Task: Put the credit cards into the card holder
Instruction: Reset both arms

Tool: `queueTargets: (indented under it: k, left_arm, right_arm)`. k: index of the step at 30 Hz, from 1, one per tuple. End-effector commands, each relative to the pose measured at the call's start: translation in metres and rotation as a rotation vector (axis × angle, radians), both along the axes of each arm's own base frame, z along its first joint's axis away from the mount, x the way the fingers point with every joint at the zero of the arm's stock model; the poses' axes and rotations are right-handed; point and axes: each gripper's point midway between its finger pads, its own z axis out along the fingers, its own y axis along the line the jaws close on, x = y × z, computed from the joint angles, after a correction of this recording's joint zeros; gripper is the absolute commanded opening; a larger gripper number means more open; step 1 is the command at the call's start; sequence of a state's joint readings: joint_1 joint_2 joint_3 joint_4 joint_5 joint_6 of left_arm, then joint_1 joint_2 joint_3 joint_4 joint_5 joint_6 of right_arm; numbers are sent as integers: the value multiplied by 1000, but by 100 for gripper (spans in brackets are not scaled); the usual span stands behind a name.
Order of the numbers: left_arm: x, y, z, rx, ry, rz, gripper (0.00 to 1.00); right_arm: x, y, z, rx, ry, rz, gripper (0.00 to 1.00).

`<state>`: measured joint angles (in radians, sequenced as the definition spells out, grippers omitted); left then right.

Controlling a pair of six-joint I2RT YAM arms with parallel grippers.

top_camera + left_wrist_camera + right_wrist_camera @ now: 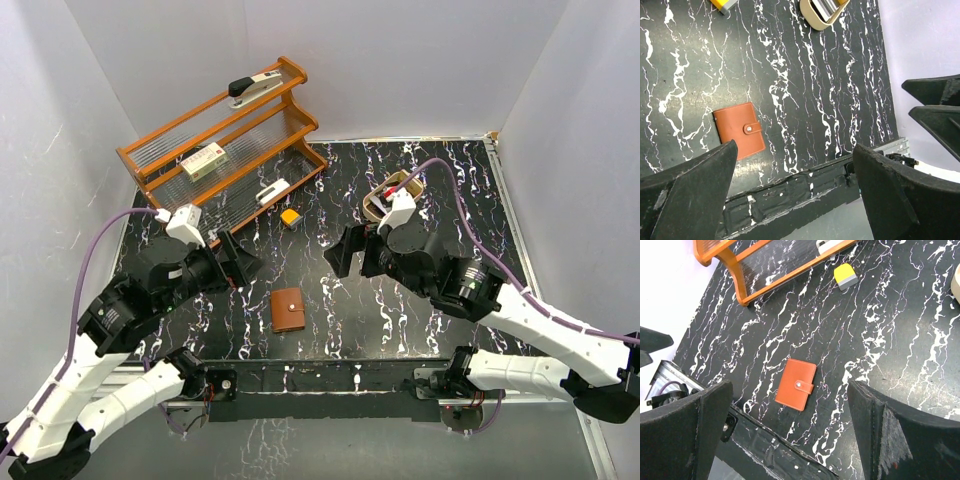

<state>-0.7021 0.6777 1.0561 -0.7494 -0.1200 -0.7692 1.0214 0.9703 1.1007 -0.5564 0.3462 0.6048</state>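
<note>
The wallet point(288, 310) lies flat on the table point(330, 190), near its front edge and between the two arms. It is folded shut, with its short tab snapped over the front. The left gripper point(238, 262) and right gripper point(350, 252) both hang above the table with jaws spread wide, holding nothing.

The cards point(827, 5) are harder to place. Silvery slats stand on edge in the tan tray point(815, 20) at the back right, and they are probably the cards, though the view cuts them off.

The wallet is likely light and soft, leather that bends and gives under pressure, and it will slide on the glossy table if pushed from one side. It has to be opened first. One gripper could pin the spine side down while the other catches the free end of the tab to pop the snap.

The cards should be stiff, thin, very light and slick. Lying flat they would offer almost no edge to grip, so standing in the tray helps. Each could be pinched across its faces near a top corner, leaving most of its length free to enter a pocket. They may spring or slip between the pads if held too near the edge.
</note>
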Motion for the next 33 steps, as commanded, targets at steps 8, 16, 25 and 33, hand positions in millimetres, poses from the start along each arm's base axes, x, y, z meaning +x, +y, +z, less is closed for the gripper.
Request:
queueTargets:
  k: [8,16,25,33]
  left_arm:
    - [2,-3,38,23,-188,-100,99]
    - [9,-11,44,45,-174,-126,99]
    - [10,-10,50,8,-212,-107,99]
    - [12,-6,57,20,-237,-89,99]
  right_arm:
    - [6,-6,35,135,-33,-76,98]
    - [3,-9,36,153,-29,-81,98]
    - [2,-9,45,176,-39,-76,98]
    - [2,-10,58,203,-52,-76,98]
